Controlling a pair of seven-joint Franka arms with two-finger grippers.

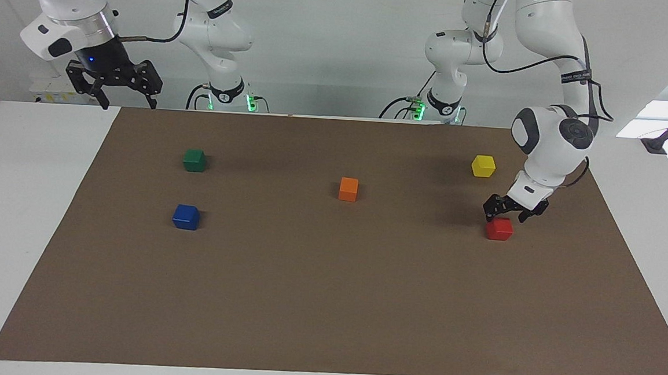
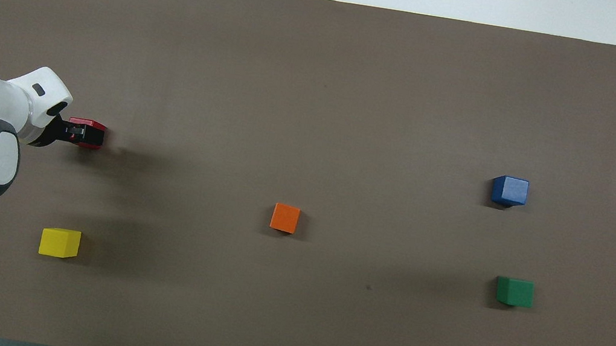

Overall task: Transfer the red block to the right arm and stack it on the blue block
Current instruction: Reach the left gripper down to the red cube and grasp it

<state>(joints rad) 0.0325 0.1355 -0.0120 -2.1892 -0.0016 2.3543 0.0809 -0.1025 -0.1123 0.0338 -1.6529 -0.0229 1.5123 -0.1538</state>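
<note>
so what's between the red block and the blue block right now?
Only bare brown mat on the straight line from red block to blue block; the orange block sits nearer the robots, off that line. Clearest in the overhead view.

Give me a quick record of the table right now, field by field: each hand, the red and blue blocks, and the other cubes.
left hand: open, right above the red block, block not lifted
right hand: open, waiting over the table edge at its own end
red block: on the mat, toward the left arm's end
blue block: on the mat, toward the right arm's end, nothing stacked on it
other cubes: green, orange, yellow
</note>
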